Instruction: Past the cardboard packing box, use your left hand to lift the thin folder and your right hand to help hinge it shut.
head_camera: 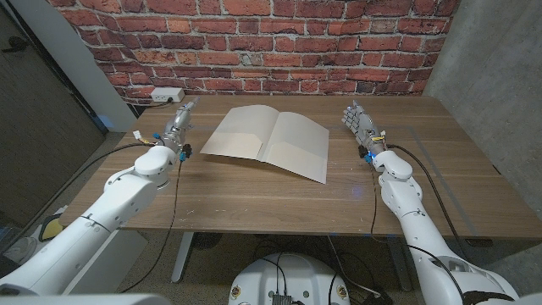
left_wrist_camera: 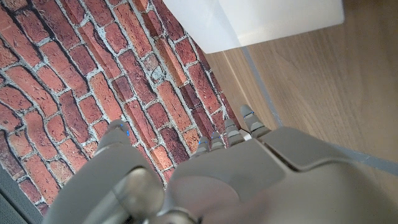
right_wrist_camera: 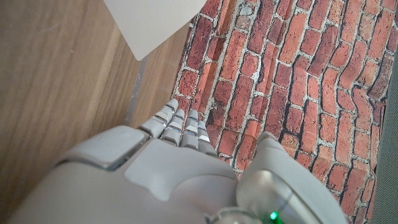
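Note:
A thin pale folder lies spread open on the wooden table, its crease running front to back. My left hand stands on its edge to the folder's left, fingers straight and apart from it, holding nothing. My right hand stands likewise to the folder's right, a short gap from the right leaf. In the left wrist view a corner of the folder shows beyond my left hand. The right wrist view catches another corner of the folder past my right hand.
A red brick wall runs behind the table's far edge. A white power strip sits at the back left corner, with cables trailing off. A grey concrete wall stands to the right. Bare wood lies in front of the folder.

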Available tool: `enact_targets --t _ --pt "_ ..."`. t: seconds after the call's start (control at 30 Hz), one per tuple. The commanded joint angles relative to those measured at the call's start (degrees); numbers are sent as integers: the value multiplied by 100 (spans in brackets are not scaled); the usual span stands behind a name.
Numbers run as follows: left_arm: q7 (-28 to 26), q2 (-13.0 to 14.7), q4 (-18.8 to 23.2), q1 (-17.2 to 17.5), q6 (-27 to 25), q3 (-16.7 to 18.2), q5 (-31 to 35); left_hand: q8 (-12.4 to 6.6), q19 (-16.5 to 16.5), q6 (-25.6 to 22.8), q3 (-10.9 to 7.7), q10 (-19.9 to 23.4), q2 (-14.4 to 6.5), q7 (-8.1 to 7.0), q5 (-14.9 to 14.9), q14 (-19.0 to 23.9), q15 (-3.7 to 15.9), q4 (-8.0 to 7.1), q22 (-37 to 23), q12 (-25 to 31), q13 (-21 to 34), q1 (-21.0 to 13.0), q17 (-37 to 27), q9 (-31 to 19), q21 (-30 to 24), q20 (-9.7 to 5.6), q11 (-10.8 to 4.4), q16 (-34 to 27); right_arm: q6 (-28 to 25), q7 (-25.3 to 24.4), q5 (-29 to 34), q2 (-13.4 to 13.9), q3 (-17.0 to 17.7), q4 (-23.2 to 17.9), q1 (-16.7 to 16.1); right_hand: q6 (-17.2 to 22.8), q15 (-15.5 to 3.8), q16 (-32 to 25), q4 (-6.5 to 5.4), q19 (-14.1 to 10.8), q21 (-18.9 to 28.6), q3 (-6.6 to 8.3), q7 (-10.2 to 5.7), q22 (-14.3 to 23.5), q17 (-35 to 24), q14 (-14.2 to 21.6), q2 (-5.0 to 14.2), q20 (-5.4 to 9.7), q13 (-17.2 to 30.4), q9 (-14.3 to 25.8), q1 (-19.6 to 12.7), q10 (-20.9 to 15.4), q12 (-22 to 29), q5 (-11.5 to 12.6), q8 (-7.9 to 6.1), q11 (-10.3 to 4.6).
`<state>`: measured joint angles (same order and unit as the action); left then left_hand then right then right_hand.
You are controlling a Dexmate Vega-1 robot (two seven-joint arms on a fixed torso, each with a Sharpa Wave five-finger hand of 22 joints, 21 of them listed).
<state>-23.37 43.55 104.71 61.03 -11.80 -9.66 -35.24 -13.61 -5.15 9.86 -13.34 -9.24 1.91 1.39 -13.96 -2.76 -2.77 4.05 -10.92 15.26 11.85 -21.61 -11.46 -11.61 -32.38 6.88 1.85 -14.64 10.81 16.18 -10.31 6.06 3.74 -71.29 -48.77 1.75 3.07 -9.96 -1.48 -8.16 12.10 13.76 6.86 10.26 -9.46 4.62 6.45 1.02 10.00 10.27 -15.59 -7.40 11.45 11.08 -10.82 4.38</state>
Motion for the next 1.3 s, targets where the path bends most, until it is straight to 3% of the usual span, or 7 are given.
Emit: enact_targets --t 0.03,0.4,0.53,0.63,0.73,1.0,1.3 --pt "-54 242 135 -64 -677 110 -320 -74 350 379 -28 277 22 142 47 177 33 133 3 93 16 -248 -32 -14 -109 43 9 -44 5 -11 33 -38 -5 126 54 28 -24 -16 27 -52 21 12 103 34 -10 50 -10 18 14 7 -60 -40 27 5 -15 10" --pt "-228 298 134 -270 -1278 74 -580 -110 652 111 -99 564 34 624 104 397 -26 330 44 195 33 -659 -27 -20 -116 89 162 -24 50 8 48 -53 26 234 110 33 -24 -17 44 -68 23 8 86 35 -11 61 -9 31 15 7 -63 -61 31 3 -11 2" --pt "-198 327 78 -359 -1390 22 -631 -149 1260 -208 -113 885 93 760 151 760 -78 418 78 325 32 -930 -11 -25 -211 -83 277 -44 58 14 52 -52 40 262 123 39 -26 -18 49 -73 23 5 89 36 -11 69 -11 27 15 7 -62 -60 28 2 -12 -6" --pt "-154 350 34 -446 -1528 -13 -712 -165 2031 -567 -106 1234 149 904 168 1213 -36 432 88 502 46 -1174 -20 -38 -341 -247 307 -53 74 20 54 -55 51 292 134 51 -33 -22 54 -77 23 2 86 36 -11 82 -12 24 15 7 -61 -69 30 1 -15 -8" --pt "-126 386 8 -540 -1731 -43 -821 -183 2460 -837 -92 1486 161 936 185 1581 22 407 92 656 71 -1265 -43 -49 -403 -310 326 -89 97 30 48 -62 65 330 147 56 -34 -23 58 -78 22 -1 89 36 -12 88 -13 23 15 7 -60 -78 32 0 -15 -3" --pt "-267 409 -34 -730 -2234 -53 -1118 -146 2910 -1072 -58 1815 212 1038 209 2022 13 386 107 841 71 -1363 -54 -50 -428 -313 432 -110 175 48 38 -73 103 416 178 68 -41 -21 68 -85 20 -11 86 37 -13 96 -15 21 15 8 -53 -101 36 -3 -14 -3" --pt "-92 511 -225 -1016 -2569 -195 -1291 -175 3387 -1498 -101 2219 212 1037 216 2454 86 439 121 994 33 -1654 -13 -47 -414 -415 328 -88 250 74 32 -87 124 504 215 92 -44 -22 76 -99 22 -19 83 38 -14 108 -14 24 16 8 -45 -116 36 -4 -18 -5"
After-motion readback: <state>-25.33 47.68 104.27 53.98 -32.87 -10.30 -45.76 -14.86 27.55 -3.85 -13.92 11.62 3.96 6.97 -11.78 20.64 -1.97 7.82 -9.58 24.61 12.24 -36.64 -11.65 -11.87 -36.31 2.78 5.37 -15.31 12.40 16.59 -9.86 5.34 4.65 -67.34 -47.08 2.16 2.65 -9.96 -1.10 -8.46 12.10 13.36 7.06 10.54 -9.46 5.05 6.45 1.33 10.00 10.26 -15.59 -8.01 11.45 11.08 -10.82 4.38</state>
